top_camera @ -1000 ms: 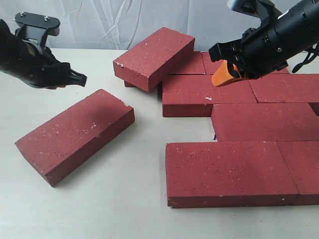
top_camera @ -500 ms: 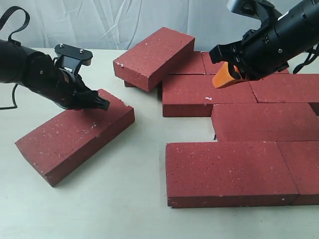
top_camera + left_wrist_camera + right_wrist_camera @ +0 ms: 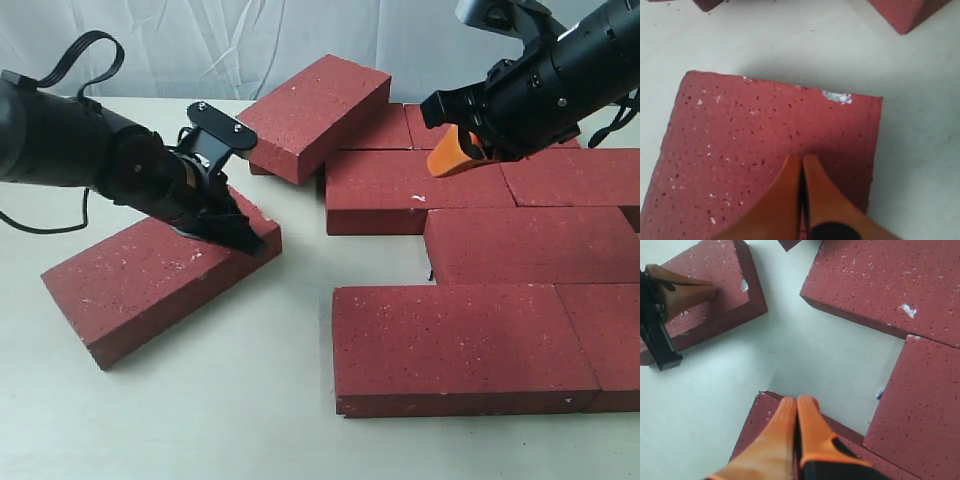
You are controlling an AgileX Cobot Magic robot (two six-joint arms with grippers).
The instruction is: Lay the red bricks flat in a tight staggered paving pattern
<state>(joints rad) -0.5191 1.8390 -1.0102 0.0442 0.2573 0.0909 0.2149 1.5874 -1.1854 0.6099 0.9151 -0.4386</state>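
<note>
Showing the jaws of the left gripper [image 3: 801,159] closed, orange fingers pressed together with no gap and nothing held between them. Resting those tips on the rough top face of a loose brick [image 3: 755,140], near the short end that carries a white chip at its corner. Lying flat but skewed on the pale worktop [image 3: 250,420], set apart from the other bricks and to the left of them in the exterior view.

Showing the jaws of the right gripper [image 3: 796,401] likewise closed and gripping nothing. Hanging in the air above the rear of the paved bricks [image 3: 520,240], clear of their surfaces; from its own wrist camera, pointing down over a brick corner beside a bare patch of worktop.

Lying flat in staggered rows on the right, edges touching, with the front brick [image 3: 460,345] nearest the camera and butted against the row behind it. Leaning at a slant at the back left of that group, a tilted brick [image 3: 310,110], one end raised on another brick that is mostly hidden beneath it, near the loose brick but not touching it.
</note>
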